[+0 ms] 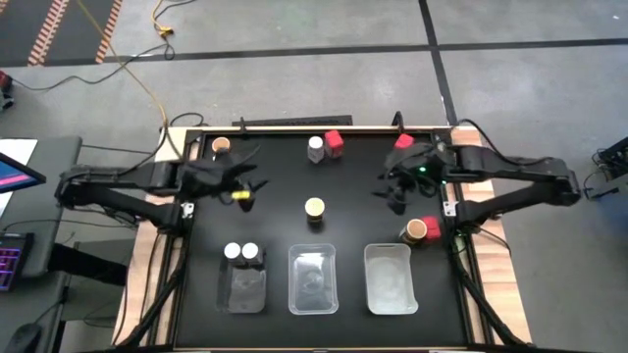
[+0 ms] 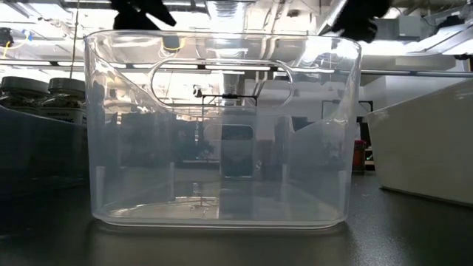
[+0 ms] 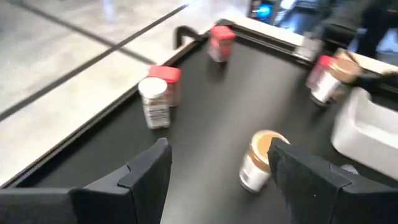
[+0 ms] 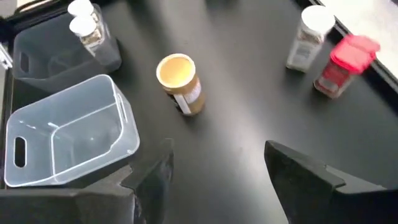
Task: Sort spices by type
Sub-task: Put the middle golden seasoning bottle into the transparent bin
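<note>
Two claws hung over the black table [image 1: 196, 294], both with fingers parted and nothing between them. The left claw [image 1: 245, 186] hovered near the table's left side, a small yellow thing [image 1: 242, 198] just beside its tips; whether they touched, I could not tell. Its wrist view showed the fingers [image 3: 146, 174] well apart with a jar on the table beyond them showing in the gap. The right claw [image 1: 392, 191] hung near the right side, also spread and empty, fingers [image 4: 298, 168] apart over bare table.

Between the arms stood a yellow-lid jar [image 1: 314, 208], alone mid-table. At the far edge a white-cap jar [image 1: 316, 148] and a red-cap jar [image 1: 335, 143] stood side by side. Another red-cap jar [image 1: 403, 142] sat by the right arm, a tan-lid jar [image 1: 221, 146] in the far left corner. Two jars [image 1: 422, 229] stood at the right edge. Three trays lined the near edge: the left tray [image 1: 245, 291] held two white-cap jars [image 1: 241, 252], the middle tray [image 1: 313, 279] and right tray [image 1: 388, 278] held none.
</note>
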